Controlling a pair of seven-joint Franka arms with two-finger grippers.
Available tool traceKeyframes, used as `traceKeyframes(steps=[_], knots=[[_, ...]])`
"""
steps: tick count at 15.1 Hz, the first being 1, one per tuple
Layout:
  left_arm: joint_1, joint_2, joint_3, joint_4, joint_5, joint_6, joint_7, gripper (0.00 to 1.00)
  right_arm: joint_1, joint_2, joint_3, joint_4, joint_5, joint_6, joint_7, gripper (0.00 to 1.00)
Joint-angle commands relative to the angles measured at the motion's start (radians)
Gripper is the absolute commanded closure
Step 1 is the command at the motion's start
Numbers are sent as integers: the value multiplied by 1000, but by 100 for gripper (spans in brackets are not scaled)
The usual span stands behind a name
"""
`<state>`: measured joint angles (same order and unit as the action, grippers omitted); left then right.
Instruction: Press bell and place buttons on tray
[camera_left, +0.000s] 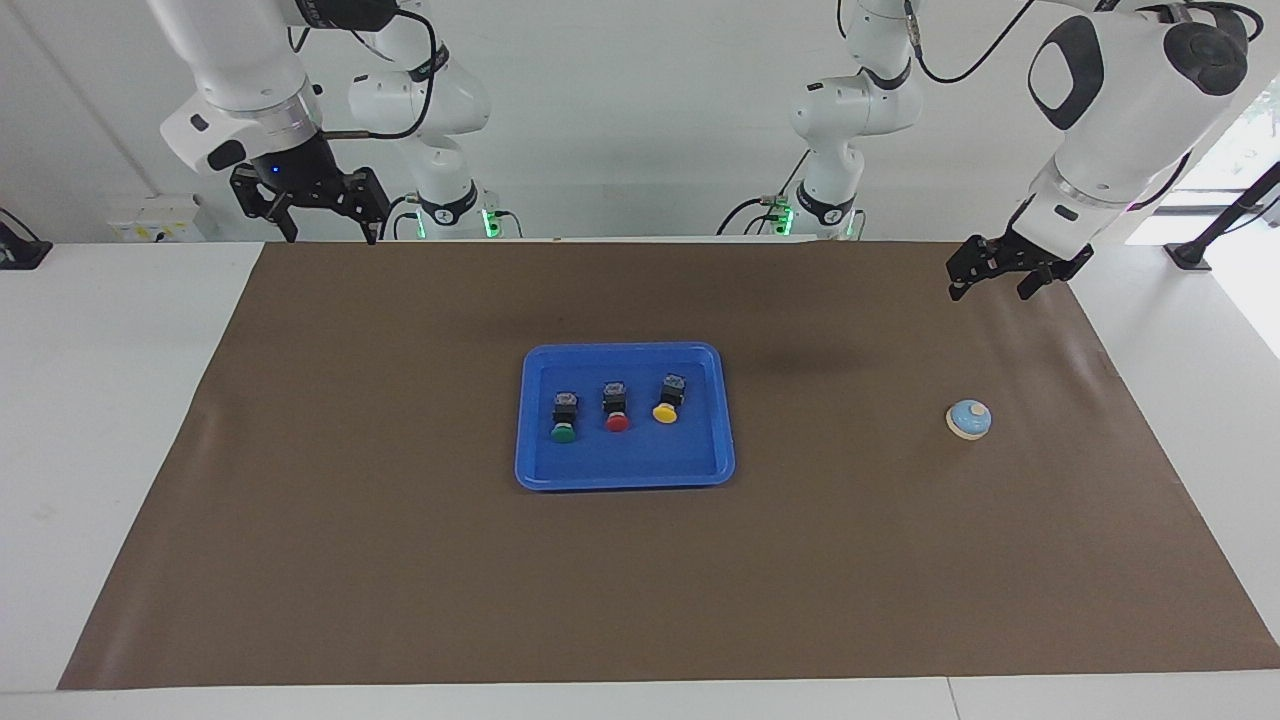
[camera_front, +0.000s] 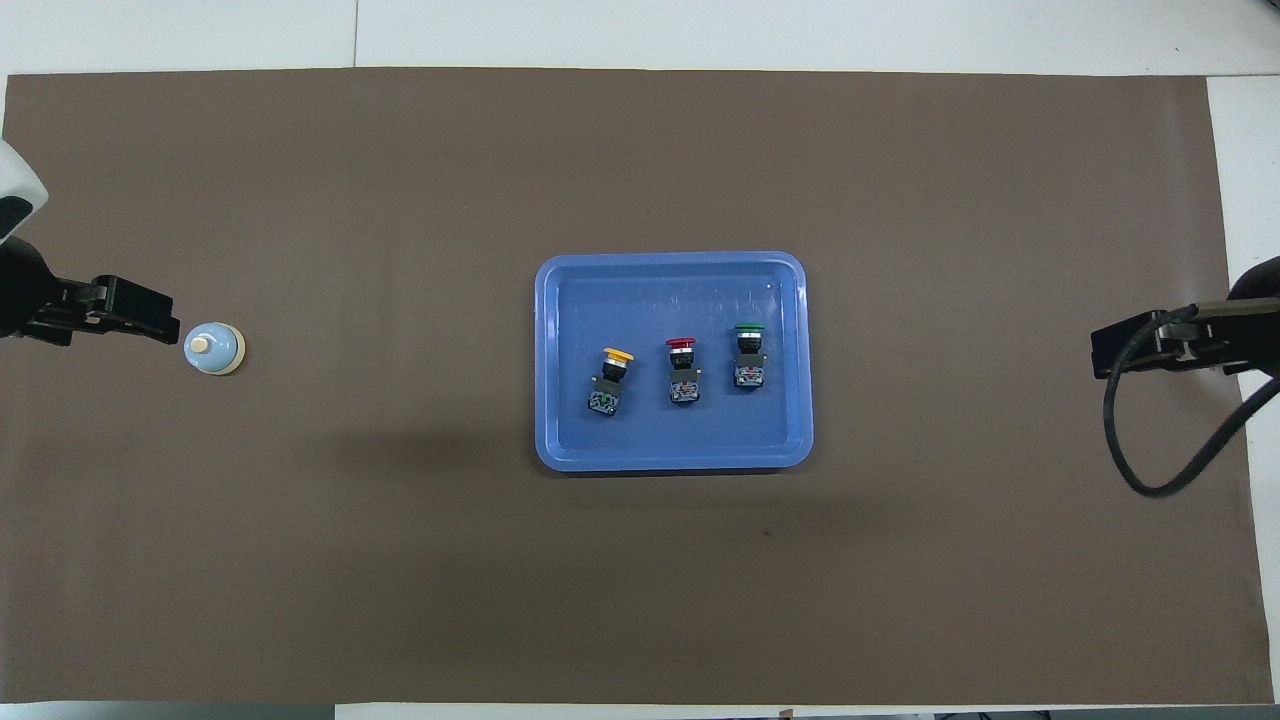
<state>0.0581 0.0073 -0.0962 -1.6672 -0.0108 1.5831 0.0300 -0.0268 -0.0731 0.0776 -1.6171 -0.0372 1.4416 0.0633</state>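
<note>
Starting at the right arm's end of the table, the right gripper (camera_left: 315, 212) hangs high in the air over that end of the brown mat (camera_left: 400, 560), about midway between front and back, its fingers spread apart and holding nothing.

Mid-table sits the blue tray (camera_left: 625, 478), flat on the mat. All 3 buttons lie inside it in a row, each tipped on its side with the cap pointing away from the robots: the green button (camera_left: 564, 418) toward the right arm's end, the red button (camera_left: 615, 408) in the middle, the yellow button (camera_left: 668, 399) toward the left arm's end. They lie close together but apart.

Further along, the bell (camera_left: 969, 419) stands upright on the mat, well apart from the tray. The left gripper (camera_left: 1000, 277) hangs in the air over the mat's left-arm end, clear of the bell, fingers released and empty.
</note>
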Motion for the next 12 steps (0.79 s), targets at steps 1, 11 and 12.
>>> traceKeyframes(steps=[1,11,12], knots=[[-1,-10,4,1,0,-11,-9,0,-47,22,-8,37,92,-4,-31,0],[-1,-10,4,1,0,-11,-9,0,-33,23,-7,42,33,0,-33,0],[-1,-10,4,1,0,-11,-9,0,-33,23,-7,42,33,2,-33,0]])
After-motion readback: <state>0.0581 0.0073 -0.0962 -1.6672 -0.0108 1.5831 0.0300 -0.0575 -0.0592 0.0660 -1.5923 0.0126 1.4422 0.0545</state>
